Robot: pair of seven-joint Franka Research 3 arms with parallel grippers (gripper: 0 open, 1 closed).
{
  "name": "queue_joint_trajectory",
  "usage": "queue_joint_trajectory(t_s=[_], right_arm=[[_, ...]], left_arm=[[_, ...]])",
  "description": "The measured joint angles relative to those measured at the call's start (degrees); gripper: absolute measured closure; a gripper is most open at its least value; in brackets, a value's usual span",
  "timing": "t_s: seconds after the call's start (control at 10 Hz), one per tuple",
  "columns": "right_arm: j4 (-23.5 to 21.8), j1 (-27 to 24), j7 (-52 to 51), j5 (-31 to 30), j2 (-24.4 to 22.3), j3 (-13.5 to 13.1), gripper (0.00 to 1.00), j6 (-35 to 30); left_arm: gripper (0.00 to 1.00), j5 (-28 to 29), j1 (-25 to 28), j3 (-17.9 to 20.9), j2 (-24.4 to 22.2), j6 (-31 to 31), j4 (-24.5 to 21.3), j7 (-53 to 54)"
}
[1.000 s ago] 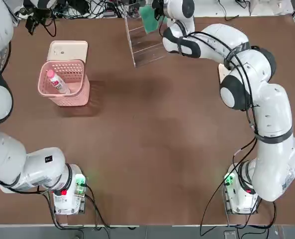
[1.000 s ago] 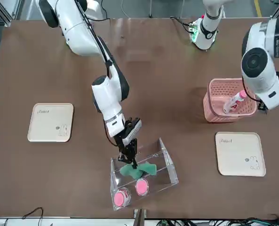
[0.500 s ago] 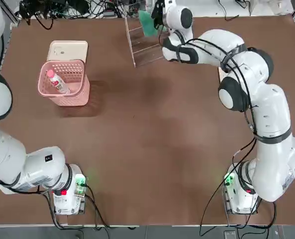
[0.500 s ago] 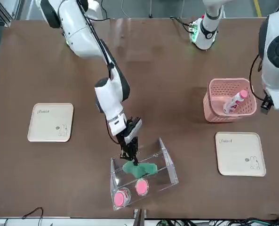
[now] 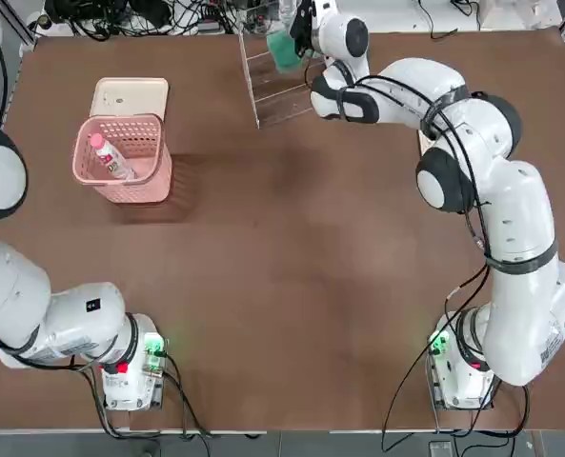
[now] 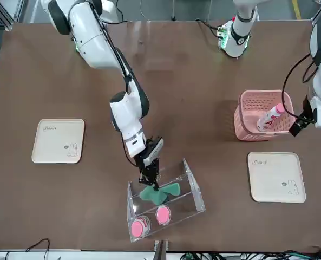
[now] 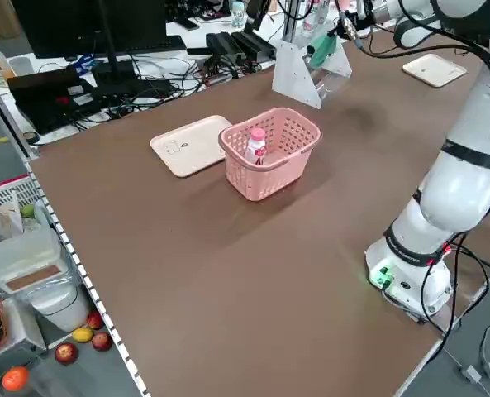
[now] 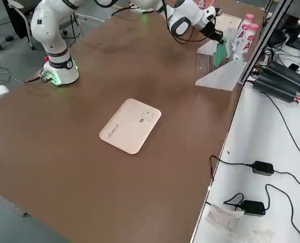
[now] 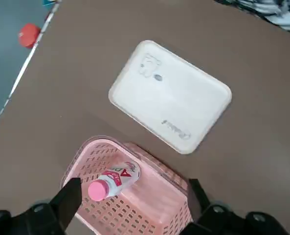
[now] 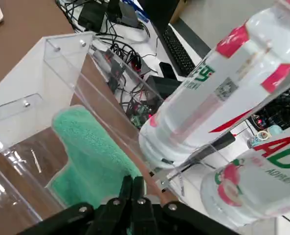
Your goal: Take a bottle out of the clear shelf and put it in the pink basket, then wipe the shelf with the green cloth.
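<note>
The clear shelf (image 5: 278, 90) (image 6: 190, 185) stands at the table's far edge. Inside it hangs the green cloth (image 6: 160, 192) (image 10: 92, 161), pinched by my shut right gripper (image 6: 151, 181) (image 10: 133, 188) against a see-through tier. Two pink-capped bottles (image 6: 162, 215) (image 10: 218, 93) sit in the shelf behind the cloth. Another bottle (image 5: 110, 158) (image 9: 115, 178) lies slanted in the pink basket (image 5: 120, 122) (image 9: 149, 215). My left gripper (image 9: 133, 186) hovers high over the basket, open and holding nothing.
One cream tray (image 5: 130, 95) (image 9: 170, 100) lies just behind the basket. A second cream tray (image 6: 58, 141) (image 8: 130, 125) lies on my right side of the table. Cables and boxes (image 8: 276, 81) crowd the bench past the shelf.
My right gripper has nudged the green cloth a little inside the shelf. My left arm has drawn away from the basket toward the table's left edge.
</note>
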Motion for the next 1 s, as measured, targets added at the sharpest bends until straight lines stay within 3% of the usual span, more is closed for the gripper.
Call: queue_joint_trajectory(t_s=[0.3,0.7,1.0], right_arm=[[0.8,-0.1,0.0,0.0,0.2,-2.0,0.97,-0.1],[1.2,0.2,0.1,0.1,1.2,-2.1,0.97,0.0],[1.2,1.7,0.9,2.5,2.7,-2.1,0.97,1.5]], left_arm=[[0.02,-5.9,-5.1,7.5,-1.5,-0.5,1.7,16.9],[0.01,-14.0,-15.1,18.2,-5.9,-4.4,2.1,31.2],[0.01,-16.4,-16.3,19.1,-6.7,-9.6,5.5,35.6]])
